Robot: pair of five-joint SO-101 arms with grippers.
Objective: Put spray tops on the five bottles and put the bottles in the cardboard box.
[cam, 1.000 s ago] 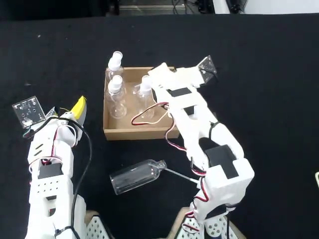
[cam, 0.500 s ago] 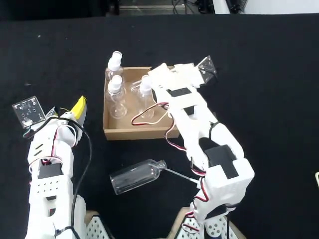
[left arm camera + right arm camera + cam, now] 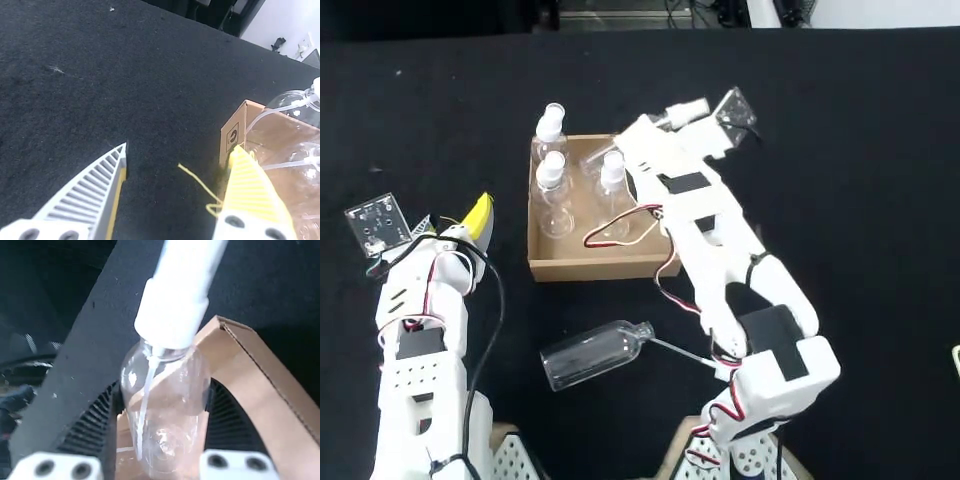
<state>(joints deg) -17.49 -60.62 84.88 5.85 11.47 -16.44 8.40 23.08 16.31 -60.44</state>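
The cardboard box (image 3: 582, 262) stands mid-table. Three clear bottles with white spray tops stand upright in it: one at the far left corner (image 3: 552, 124), one in front of it (image 3: 552, 178), one in the middle (image 3: 612, 178). My right gripper (image 3: 638, 140) is shut on a fourth bottle (image 3: 162, 390), tilted over the box's far edge (image 3: 250, 375), with its spray top (image 3: 685, 108) pointing away. A bottle without a top (image 3: 590, 355) lies in front of the box. My left gripper (image 3: 172, 195) stands open and holds nothing, left of the box (image 3: 234, 136).
A thin tube (image 3: 680, 352) runs from the lying bottle's mouth towards the right arm's base. Both arm bases stand at the near edge. Bare black cloth (image 3: 860, 220) stretches right of the box and to its far left.
My right gripper has moved towards the far edge of the box and closed on a bottle and lifted it, so the spray top now sticks out beyond the arm. The left arm has kept still.
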